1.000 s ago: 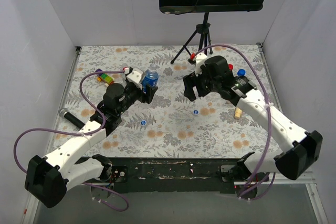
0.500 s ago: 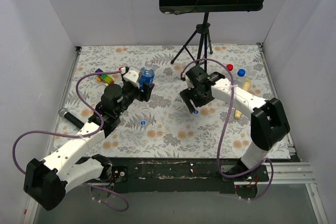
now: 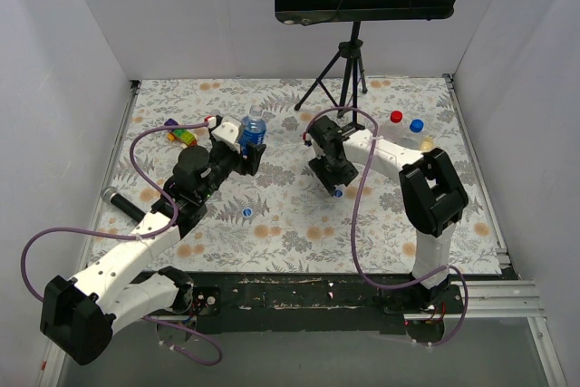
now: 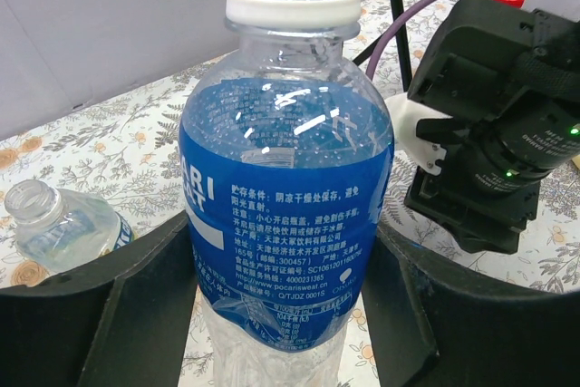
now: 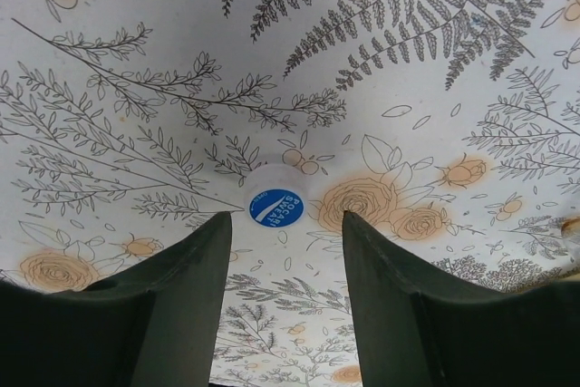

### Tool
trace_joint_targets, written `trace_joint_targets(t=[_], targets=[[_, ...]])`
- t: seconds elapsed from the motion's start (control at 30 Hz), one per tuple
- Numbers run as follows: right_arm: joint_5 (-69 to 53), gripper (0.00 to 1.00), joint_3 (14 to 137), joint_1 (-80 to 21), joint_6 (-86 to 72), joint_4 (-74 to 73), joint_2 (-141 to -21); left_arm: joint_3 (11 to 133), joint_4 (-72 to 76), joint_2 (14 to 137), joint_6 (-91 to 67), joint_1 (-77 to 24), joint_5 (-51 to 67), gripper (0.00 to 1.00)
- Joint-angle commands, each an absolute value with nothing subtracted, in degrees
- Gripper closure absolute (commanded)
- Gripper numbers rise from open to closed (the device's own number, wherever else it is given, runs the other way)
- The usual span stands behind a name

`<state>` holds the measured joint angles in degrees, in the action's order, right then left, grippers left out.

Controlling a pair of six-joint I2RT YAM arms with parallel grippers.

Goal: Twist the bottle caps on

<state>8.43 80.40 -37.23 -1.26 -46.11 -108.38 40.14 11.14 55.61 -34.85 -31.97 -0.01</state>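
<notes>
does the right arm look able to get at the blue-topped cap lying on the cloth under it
Probably yes: the right gripper hangs just above the cap, its open fingers either side of it, and only bare tablecloth lies around it.

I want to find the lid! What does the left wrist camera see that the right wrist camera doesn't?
Only the left wrist view shows the left gripper clamped on a lidless bottle, plus a second open bottle. Only the right wrist view shows the blue-topped cap lying between the open fingers of the right gripper. Both show the flowery tablecloth.
</notes>
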Motion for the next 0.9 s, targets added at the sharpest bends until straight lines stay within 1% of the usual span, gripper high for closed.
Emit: trace_joint_targets(t=[0.0,0.13,0.37,0.63,0.67,0.7,0.8,0.87], targets=[[8.17,0.42,82.88,-37.18,-0.70,-46.05,-110.39,41.31,11.60,53.79,-34.19,-31.55,0.00,0.51],[8.17,0.44,83.14,-37.18,-0.62,-45.79,-111.62,41.40,11.60,53.79,-34.37,-31.38,0.00,0.51],[8.09,0.54,83.85,-37.18,-0.35,-45.97,-112.94,41.40,11.60,54.23,-34.54,-31.20,2.20,0.52],[8.09,0.55,83.41,-37.18,-0.18,-46.14,-113.20,41.40,11.60,54.32,-34.63,-31.03,2.64,0.52],[8.09,0.58,83.32,-37.18,-0.18,-46.14,-113.12,41.40,11.60,54.40,-34.63,-31.03,2.90,0.52],[8.09,0.59,83.32,-37.18,-0.18,-46.23,-112.85,41.40,11.60,54.32,-34.63,-30.94,2.90,0.52],[7.82,0.70,83.50,-37.18,-0.18,-47.11,-111.45,41.40,11.69,54.32,-34.54,-30.94,3.77,0.52],[7.39,0.73,83.23,-37.18,-0.18,-47.63,-109.44,41.22,11.86,54.23,-34.02,-30.85,5.53,0.52]])
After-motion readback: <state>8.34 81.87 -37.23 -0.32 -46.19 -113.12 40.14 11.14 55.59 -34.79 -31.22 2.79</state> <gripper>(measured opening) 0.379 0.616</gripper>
